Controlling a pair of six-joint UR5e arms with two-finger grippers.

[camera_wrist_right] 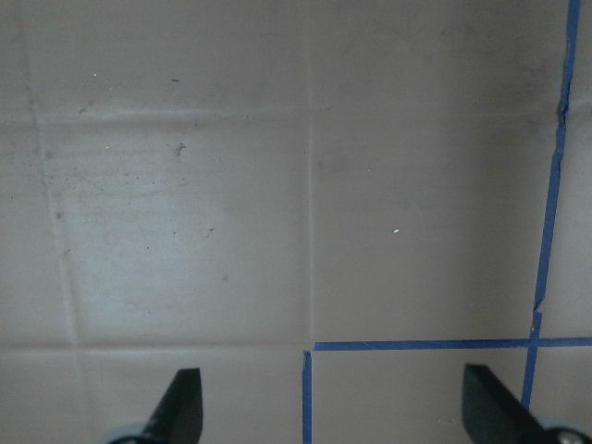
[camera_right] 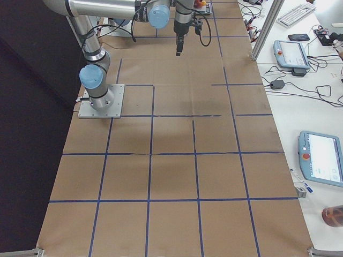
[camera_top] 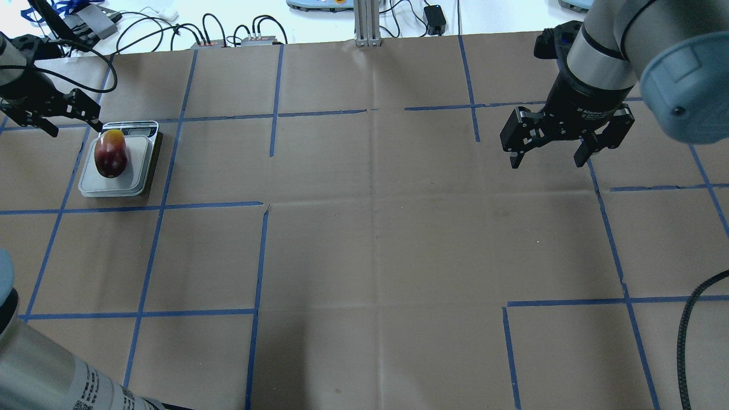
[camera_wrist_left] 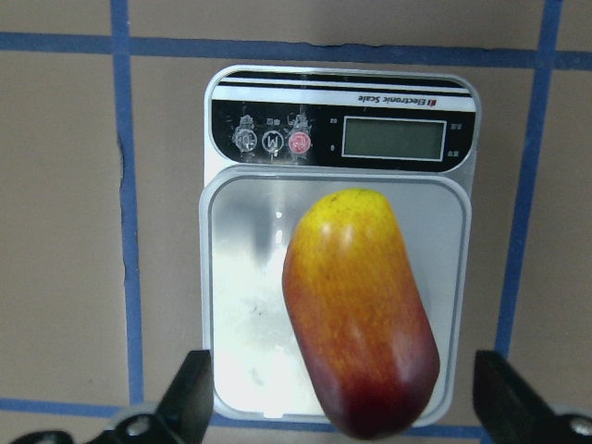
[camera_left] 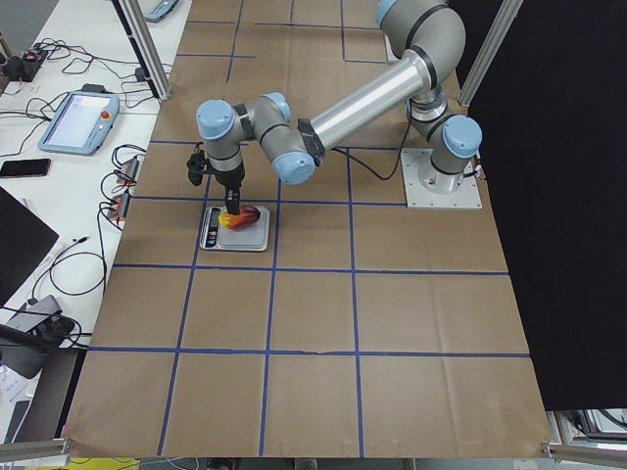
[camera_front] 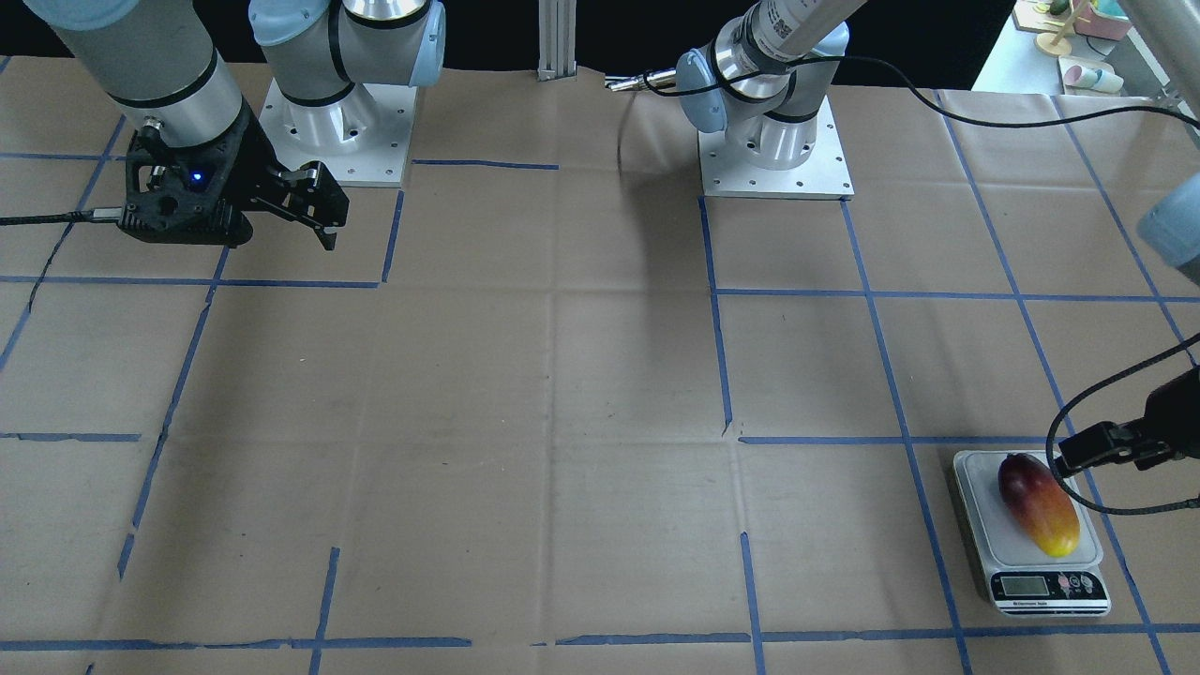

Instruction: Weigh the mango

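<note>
The mango [camera_wrist_left: 361,310], dark red at one end and yellow at the other, lies on the platform of a small white kitchen scale [camera_wrist_left: 245,296], yellow end toward the display. It also shows in the front view [camera_front: 1038,504] and the overhead view [camera_top: 110,154]. My left gripper [camera_wrist_left: 342,407] is open and empty, hovering over the mango's dark red end without touching it. In the overhead view the left gripper [camera_top: 77,131] sits at the far left. My right gripper [camera_top: 547,159] is open and empty above bare table on the other side, and also shows in its wrist view [camera_wrist_right: 333,407].
The scale [camera_top: 139,165] stands near the table's left end on brown paper marked with blue tape lines [camera_top: 262,256]. Cables and control boxes [camera_top: 228,40] lie beyond the far edge. The arm bases [camera_front: 776,150] are bolted at the robot's side.
</note>
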